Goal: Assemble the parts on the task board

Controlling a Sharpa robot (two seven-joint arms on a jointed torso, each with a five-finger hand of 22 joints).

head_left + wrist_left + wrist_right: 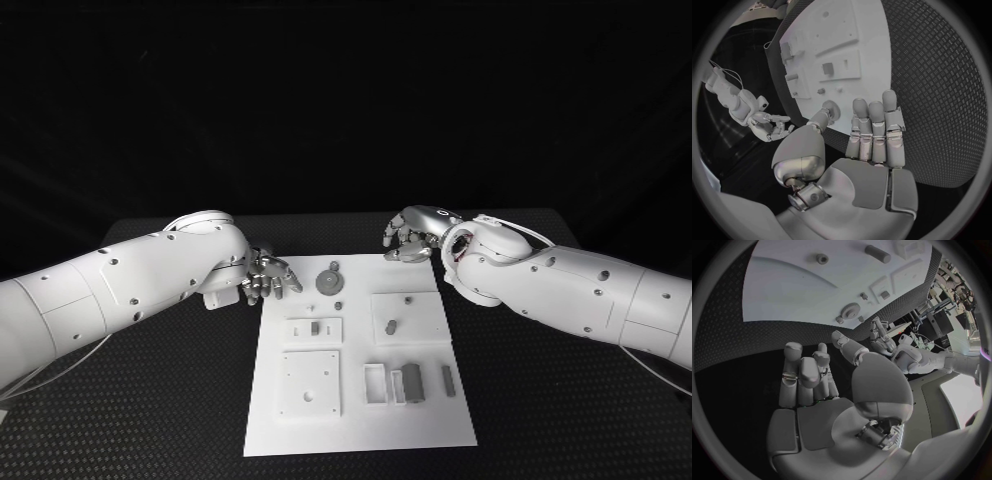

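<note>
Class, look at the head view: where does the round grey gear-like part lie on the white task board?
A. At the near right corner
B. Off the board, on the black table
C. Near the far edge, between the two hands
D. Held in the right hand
C: the round grey gear-like part lies on the task board near its far edge, between the left hand and the right hand, neither of which holds anything.

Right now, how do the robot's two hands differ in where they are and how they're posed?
The left hand hangs at the board's far left edge, fingers pointing toward it; the right hand sits off the board's far right corner, over the black table, fingers curled in more. Both are silver and hold nothing.
</note>
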